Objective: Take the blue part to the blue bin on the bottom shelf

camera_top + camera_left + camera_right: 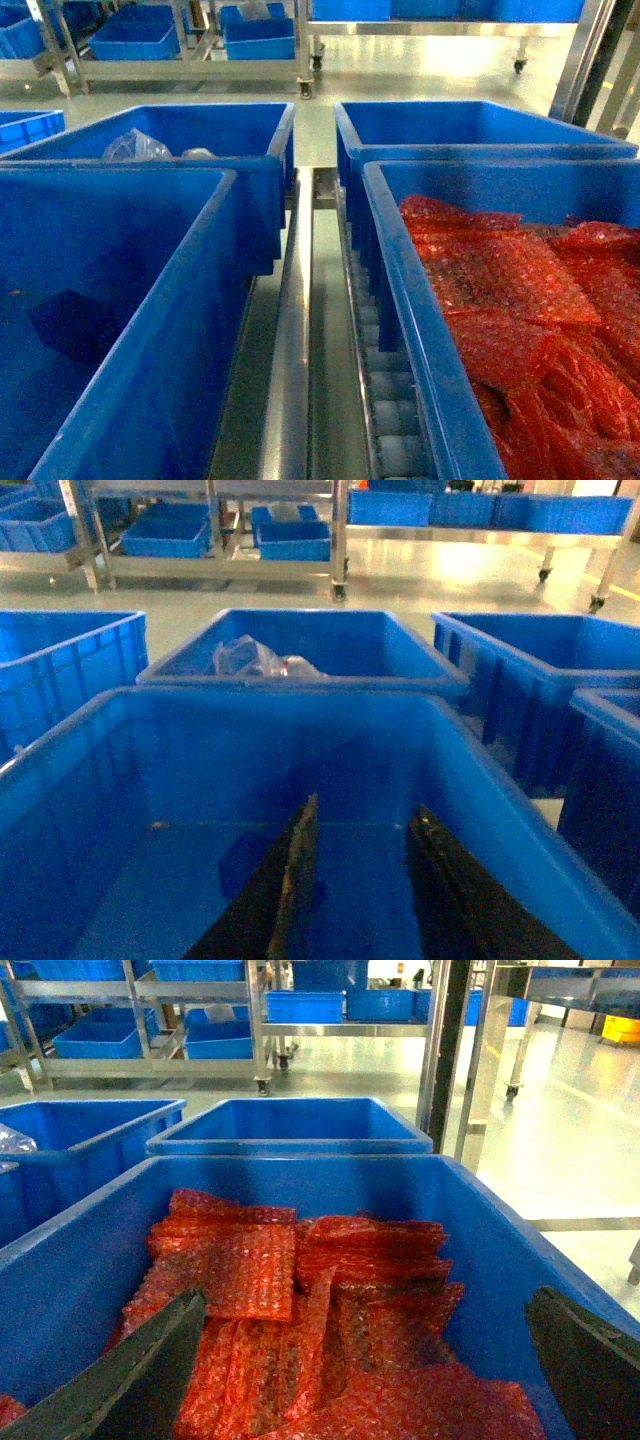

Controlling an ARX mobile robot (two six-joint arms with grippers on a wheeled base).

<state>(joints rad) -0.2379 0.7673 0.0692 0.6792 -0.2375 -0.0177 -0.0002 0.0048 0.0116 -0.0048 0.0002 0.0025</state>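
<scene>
The blue bin stands at the near left on the bottom shelf. A small dark-blue shape, apparently the blue part, lies on its floor. In the left wrist view my left gripper is above this blue bin, open, with only bare floor between its fingers. The blue part sits just left of the left finger. My right gripper is wide open above the crate of red bubble-wrap packets and holds nothing. Neither gripper shows in the head view.
The red-packet crate sits at the near right, across the steel divider rail and roller track. Behind stand two more blue crates; the left one holds a clear plastic bag. Steel racks with blue crates line the far floor.
</scene>
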